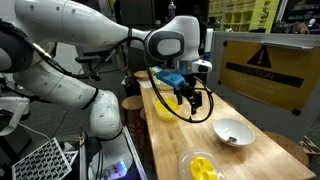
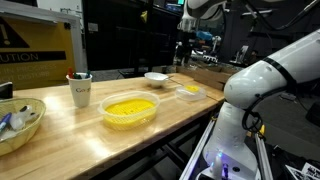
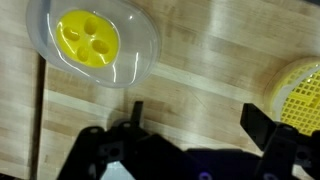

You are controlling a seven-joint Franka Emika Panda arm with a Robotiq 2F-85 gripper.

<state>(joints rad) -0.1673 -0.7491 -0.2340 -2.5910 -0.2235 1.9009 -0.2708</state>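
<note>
My gripper (image 3: 197, 116) is open and empty, and bare wooden table shows between its two dark fingers. It hangs above the table in both exterior views (image 1: 186, 97) (image 2: 186, 54). A clear plastic dish (image 3: 135, 55) holding a yellow moulded piece (image 3: 88, 37) lies ahead of the fingers. It also shows in both exterior views (image 1: 203, 166) (image 2: 189, 92). A yellow mesh bowl (image 3: 302, 88) sits just beside one finger, and appears in both exterior views (image 1: 162, 109) (image 2: 130, 109).
A white bowl (image 1: 233, 132) (image 2: 156, 77) stands on the wooden table (image 1: 255, 160). A cup with pens (image 2: 80, 90) and a basket of odds (image 2: 18, 120) stand further along. A yellow warning board (image 1: 268, 68) runs behind the table.
</note>
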